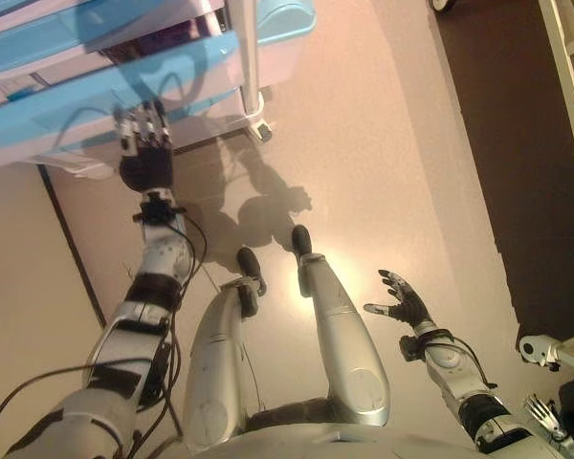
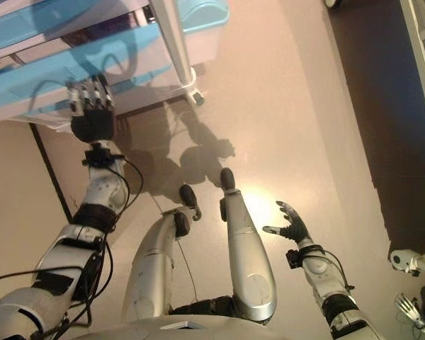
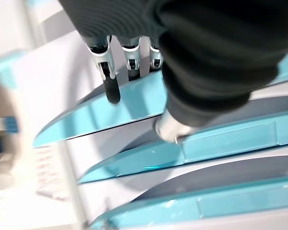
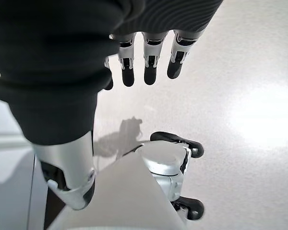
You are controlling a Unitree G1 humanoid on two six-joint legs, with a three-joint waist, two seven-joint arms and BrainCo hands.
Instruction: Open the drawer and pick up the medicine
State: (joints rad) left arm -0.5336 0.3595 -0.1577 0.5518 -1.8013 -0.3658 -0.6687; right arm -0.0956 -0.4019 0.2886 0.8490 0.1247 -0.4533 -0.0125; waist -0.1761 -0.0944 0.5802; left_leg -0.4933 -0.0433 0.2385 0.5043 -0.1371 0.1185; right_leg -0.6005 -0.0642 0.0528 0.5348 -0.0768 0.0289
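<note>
L hand (image 1: 145, 153) at drawer (image 1: 96, 96) front, R hand (image 1: 402, 304) well apart.

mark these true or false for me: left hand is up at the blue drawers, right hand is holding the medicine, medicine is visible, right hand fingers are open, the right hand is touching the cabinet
1. The left hand is up at the blue drawer fronts. True: its fingers reach over the edge of one front.
2. The right hand is holding the medicine. False: it holds nothing and hangs over the bare floor.
3. The medicine is visible. False: no medicine shows in any view.
4. The right hand's fingers are open. True: they are spread and relaxed.
5. The right hand is touching the cabinet. False: it is well apart from the cabinet, on the robot's right side.
</note>
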